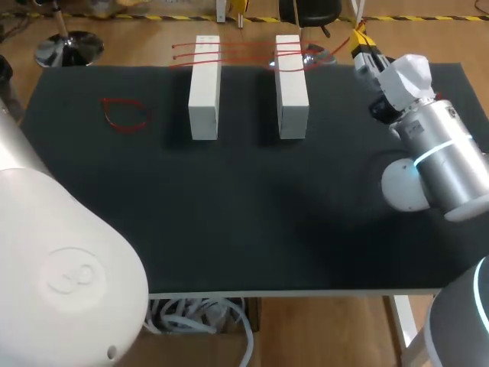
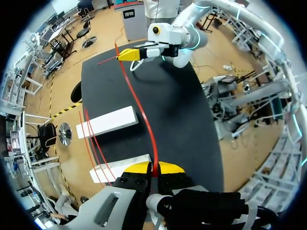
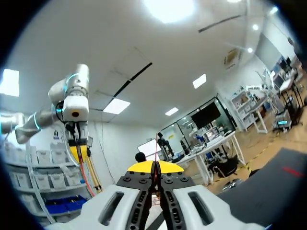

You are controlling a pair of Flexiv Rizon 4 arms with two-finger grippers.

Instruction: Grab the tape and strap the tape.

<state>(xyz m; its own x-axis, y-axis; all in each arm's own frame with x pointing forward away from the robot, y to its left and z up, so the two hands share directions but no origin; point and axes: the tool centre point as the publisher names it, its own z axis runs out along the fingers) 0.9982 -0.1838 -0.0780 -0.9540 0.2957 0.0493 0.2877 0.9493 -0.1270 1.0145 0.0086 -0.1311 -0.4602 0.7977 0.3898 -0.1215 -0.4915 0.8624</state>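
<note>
Two white blocks [image 1: 204, 88] stand side by side toward the far edge of the dark bench [image 1: 244, 229], apart from each other. Thin red strands [image 1: 229, 50] lie across their far ends, running from one block to the other and on toward the right arm. A small red loop [image 1: 124, 113] lies flat on the bench, off to the left of the blocks.

The left fingers [image 2: 146, 167] are pressed together on the tape [image 2: 144, 120], high above the bench. From them the tape runs as one slack red line through the air to the right fingers [image 2: 129, 54], which pinch it near the bench's far right corner (a short tail sticks out past them). The right wrist view agrees: the right fingers there are closed with a sliver of red between the tips, and the left arm hangs above with red tape trailing from its yellow tips.
</note>
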